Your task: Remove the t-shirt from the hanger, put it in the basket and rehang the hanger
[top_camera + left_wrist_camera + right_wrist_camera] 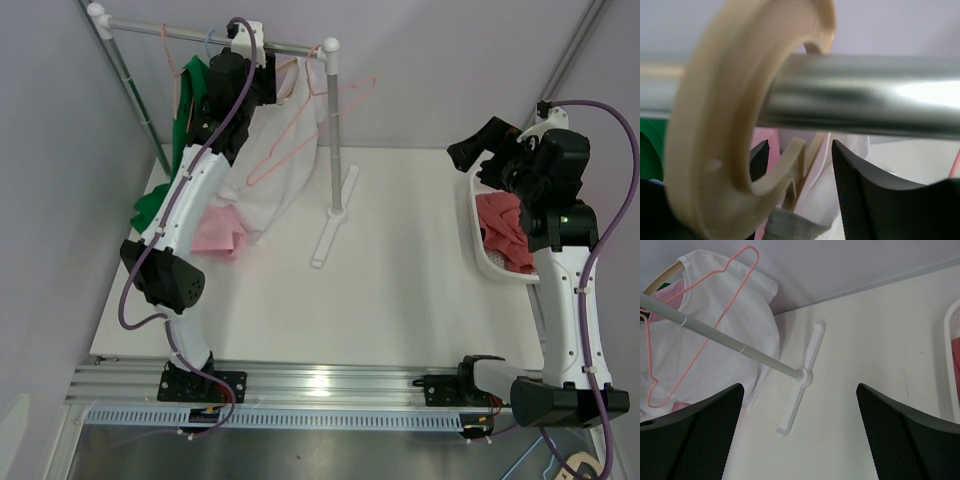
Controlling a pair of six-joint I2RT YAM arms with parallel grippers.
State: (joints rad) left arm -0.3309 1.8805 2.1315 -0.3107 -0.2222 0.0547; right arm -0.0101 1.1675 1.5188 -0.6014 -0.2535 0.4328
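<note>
A white t-shirt [268, 175] hangs on a beige hanger [715, 130] whose hook is over the metal rod [865, 102] of the rack. My left gripper [262, 72] is up at the rod. In the left wrist view its jaws [800, 170] stand open on either side of the hanger's neck without clamping it, and the shirt [842, 165] hangs just below. My right gripper [472, 150] is open and empty, raised over the right side; its view [800, 435] shows the shirt [725, 340] from afar.
An empty pink wire hanger [310, 110] hangs beside the shirt. Green garments [190, 110] hang at the rack's left, and a pink garment [220, 232] hangs next to the shirt. The rack's foot [332, 225] stands mid-table. A white basket [478, 250] with red cloth sits at the right.
</note>
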